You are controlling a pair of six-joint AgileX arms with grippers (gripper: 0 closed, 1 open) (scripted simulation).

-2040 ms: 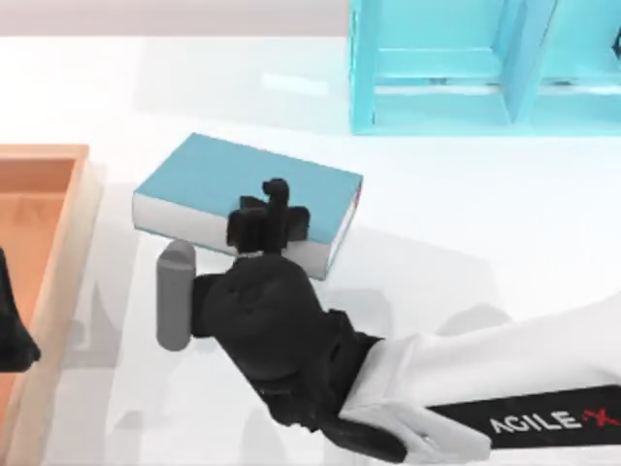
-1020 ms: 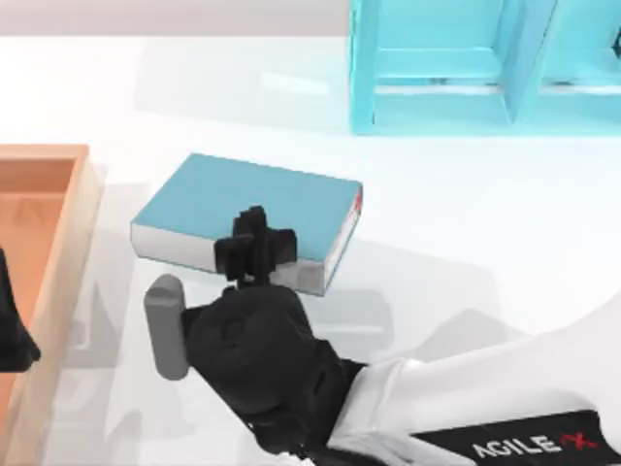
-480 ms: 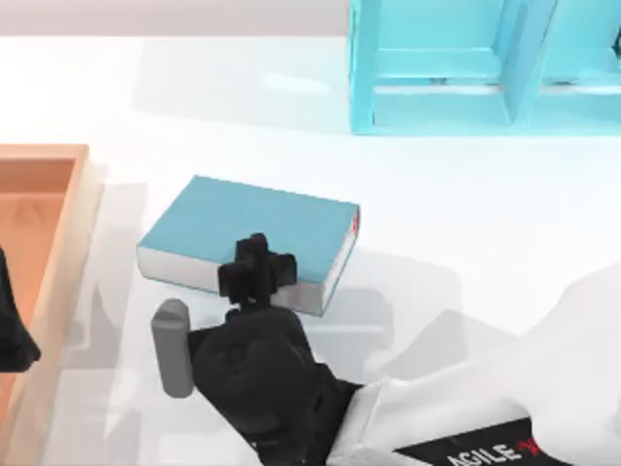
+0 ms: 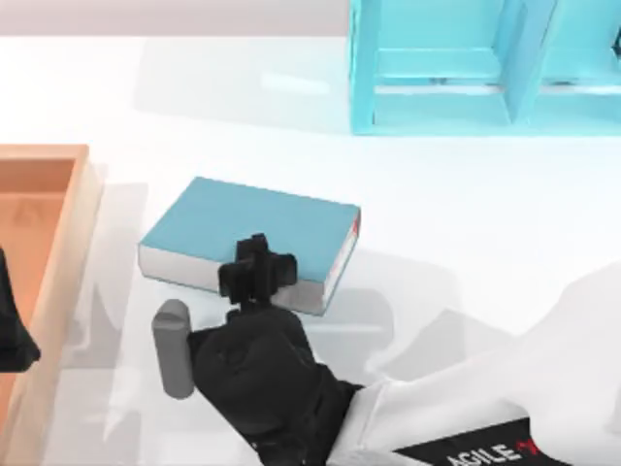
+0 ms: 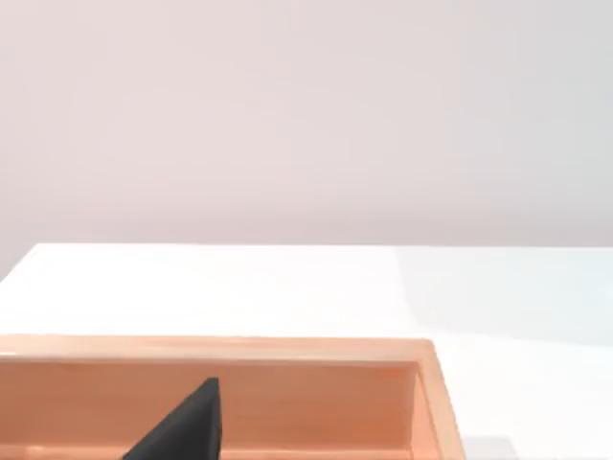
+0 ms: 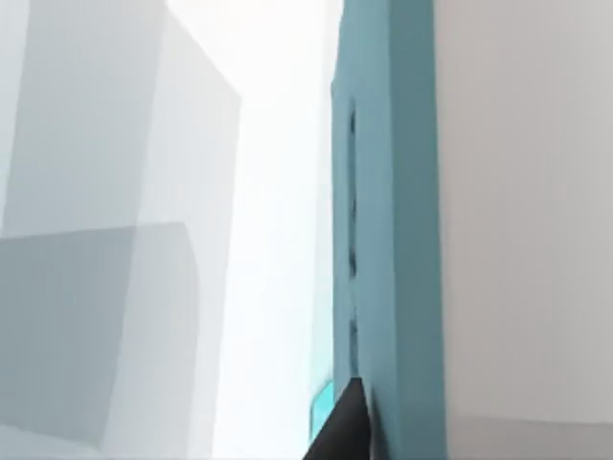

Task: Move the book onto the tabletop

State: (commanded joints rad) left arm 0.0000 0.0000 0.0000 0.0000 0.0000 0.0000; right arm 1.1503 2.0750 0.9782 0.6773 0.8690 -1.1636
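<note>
A: Our right gripper (image 4: 256,268) sits at the near long edge of the book (image 4: 247,225), fingers clamped on it, one over the cover and one under, we judge.

B: And the book lies flat on the table (image 4: 466,204), between the tray (image 4: 58,252) and the shelf (image 4: 456,68)?

A: Not yet, it's still held above the table. Gripping the edge keeps the cover level for set-down. Left gripper (image 4: 15,335) is parked over the tray; can't tell its fingers.

Book (image 4: 247,226): thick teal-blue hardcover, white page edges, small red mark at its right far corner. Closed, cover up, held above the tabletop (image 4: 505,204), slightly skewed to the table edges. Sits left of centre, toward the near edge. Tabletop: glossy white, broad.
</note>
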